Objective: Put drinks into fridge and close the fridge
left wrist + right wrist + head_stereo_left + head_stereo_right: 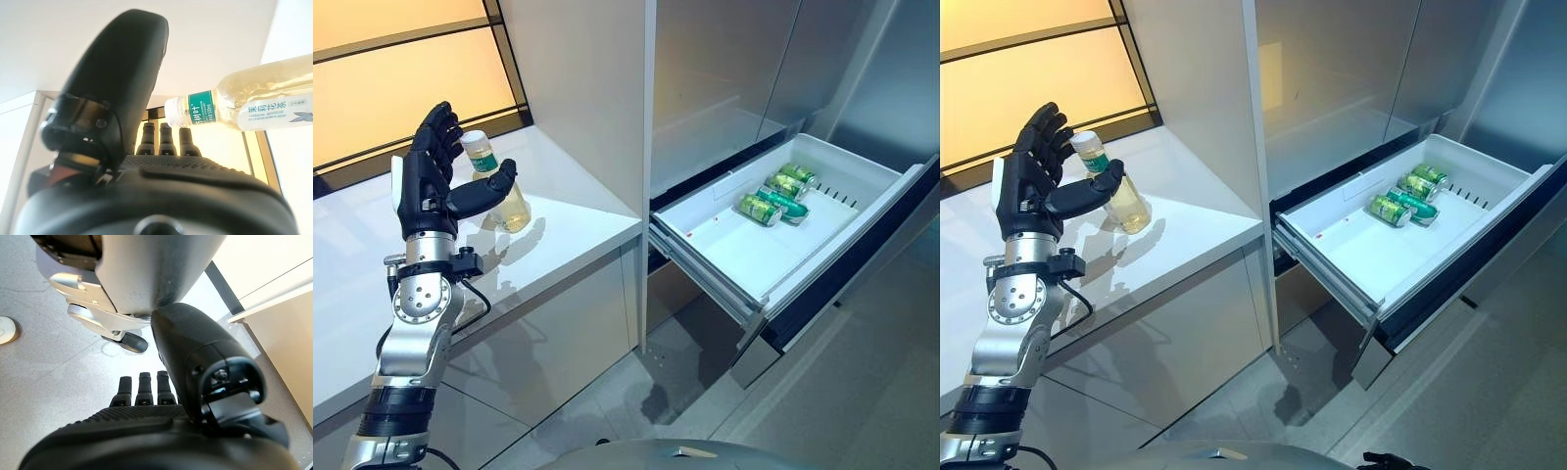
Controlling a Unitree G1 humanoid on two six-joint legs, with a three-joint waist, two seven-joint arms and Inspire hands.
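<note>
While the left robot hand (429, 186) stands spread beside the bottle (501, 191), fingers straight and thumb reaching out in front of the bottle's body, nothing is yet gripped. That bottle, pale yellow drink with a white cap and green neck band, stands upright on the white counter (568, 220), left of the open fridge drawer (773, 211). Inside the drawer, four green cans (777, 194) lie on their sides toward its far end, leaving the near part of the drawer free.

To do this grasp well, the hand should probably settle so the bottle's body sits deep between thumb and fingers, below the neck band, before curling closed; a pinch on the tapered neck would likely let it tip or slip. Closing evenly from both sides should keep it from skating across the smooth counter. Then a lift straight up, clearing the cabinet panel (592, 93) standing between the bottle and the drawer, seems wise.

The right robot hand (146, 426) hangs over the floor, fingers straight, holding nothing.
</note>
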